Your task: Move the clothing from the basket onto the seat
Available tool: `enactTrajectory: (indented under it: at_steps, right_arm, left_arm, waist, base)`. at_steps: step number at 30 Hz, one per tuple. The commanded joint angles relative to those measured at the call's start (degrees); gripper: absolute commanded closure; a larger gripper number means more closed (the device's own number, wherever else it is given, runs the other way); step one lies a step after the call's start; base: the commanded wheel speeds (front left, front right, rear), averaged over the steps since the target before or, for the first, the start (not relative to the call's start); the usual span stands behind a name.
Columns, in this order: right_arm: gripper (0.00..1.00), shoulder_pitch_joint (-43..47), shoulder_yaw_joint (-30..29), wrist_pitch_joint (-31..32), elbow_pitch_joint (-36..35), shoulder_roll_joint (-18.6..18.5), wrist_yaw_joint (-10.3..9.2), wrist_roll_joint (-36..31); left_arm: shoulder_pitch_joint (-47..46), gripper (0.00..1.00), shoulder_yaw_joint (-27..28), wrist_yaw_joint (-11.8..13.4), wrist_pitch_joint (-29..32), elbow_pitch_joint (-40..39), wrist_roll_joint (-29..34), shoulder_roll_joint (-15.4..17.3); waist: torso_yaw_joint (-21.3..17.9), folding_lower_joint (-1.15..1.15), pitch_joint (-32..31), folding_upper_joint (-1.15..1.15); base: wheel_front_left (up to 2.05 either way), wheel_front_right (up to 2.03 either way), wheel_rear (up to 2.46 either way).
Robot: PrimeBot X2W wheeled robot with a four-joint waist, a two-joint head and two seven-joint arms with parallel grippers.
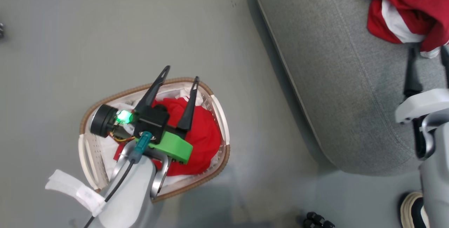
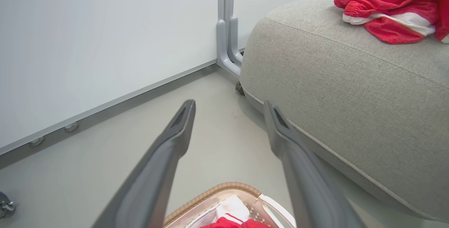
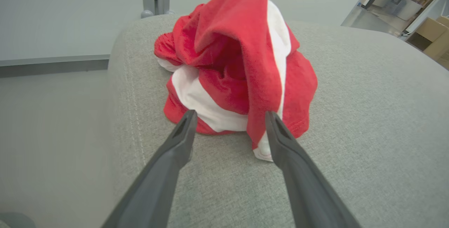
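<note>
Red garment (image 1: 205,136) sits in basket (image 1: 115,94); left gripper (image 1: 181,73) above it, fingers spread, empty. Drop straight down, pinch a thick fold, avoid white liner (image 2: 233,207). Seat (image 1: 333,80) holds second garment (image 1: 403,7); right gripper (image 3: 230,115) splayed, empty.

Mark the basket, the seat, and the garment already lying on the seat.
basket (image 1: 179,79): head view, brown woven rim.
seat (image 1: 333,80): head view, bare grey cushion top.
garment on the seat (image 3: 228,63): right wrist view, red middle fold.

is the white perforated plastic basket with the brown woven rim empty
No, a bright red fabric garment lies in the basket below the open left gripper.
</note>
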Motion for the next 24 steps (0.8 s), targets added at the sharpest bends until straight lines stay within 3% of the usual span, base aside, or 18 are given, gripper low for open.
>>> enactTrajectory:
  at_steps: [1,8,24]
  right_arm:
    - [0.0,1.2,0.7,-0.1,-0.7,0.4,-0.07,0.5]
    - [0.0,2.7,8.5,-0.1,-4.1,2.5,-0.07,0.2]
    - [0.0,7.2,16.0,-0.1,-4.6,6.1,-0.06,0.1]
  left_arm:
    - [0.9,0.0,0.7,0.6,0.0,-0.3,-0.5,-0.1]
    - [4.1,0.0,6.3,2.3,0.0,-0.2,-1.4,-0.2]
    - [12.9,0.0,19.2,3.4,0.0,0.5,-1.4,-1.2]
  waist:
    - [0.8,0.0,-3.2,0.0]
    - [4.8,0.0,-8.3,0.0]
    - [13.6,0.0,-17.4,0.0]
  base:
    - [0.0,0.0,0.0]
    - [0.0,0.0,0.0]
    - [0.0,0.0,0.0]
